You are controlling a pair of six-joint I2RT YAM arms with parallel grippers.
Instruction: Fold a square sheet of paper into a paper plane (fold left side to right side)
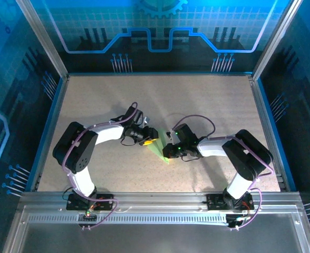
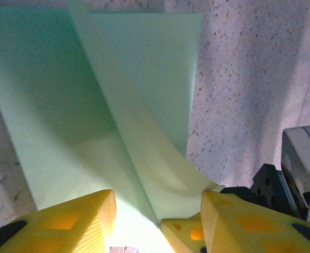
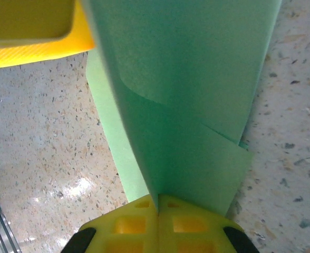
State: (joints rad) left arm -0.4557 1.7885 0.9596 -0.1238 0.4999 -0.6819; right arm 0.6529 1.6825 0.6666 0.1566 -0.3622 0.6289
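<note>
On the left, the left arm (image 1: pixel 84 145) bends in from its base at the near edge toward the middle of the speckled table (image 1: pixel 223 105), and the left gripper (image 1: pixel 149 140) sits low at the left end of the green paper (image 1: pixel 159 153). Seen from its own wrist, the left gripper's two yellow fingers (image 2: pixel 65 221) stand apart with a plain gap between them, roughly half spread. A raised flap of the paper (image 2: pixel 144 68) curves down into that gap, but the jaws are not closed on it, and whether either finger touches the sheet cannot be told. The paper lies near the centre of the table, between the two grippers and partly folded: one part rests flat on the surface, while another layer is lifted and bent over along a long straight crease. Just to the right of it is the right gripper (image 1: pixel 168 152). In its wrist view the right gripper's yellow fingers (image 3: pixel 128 226) are pressed tight together, and the standing fold of the paper runs straight into the seam between them, so this gripper is pinching the paper. In that same view a yellow finger (image 3: pixel 28 26) of the left gripper hangs above the table at the upper left, just beside the paper's raised edge. Further right, the right arm (image 1: pixel 244 155) bends back to its base at the near edge
</note>
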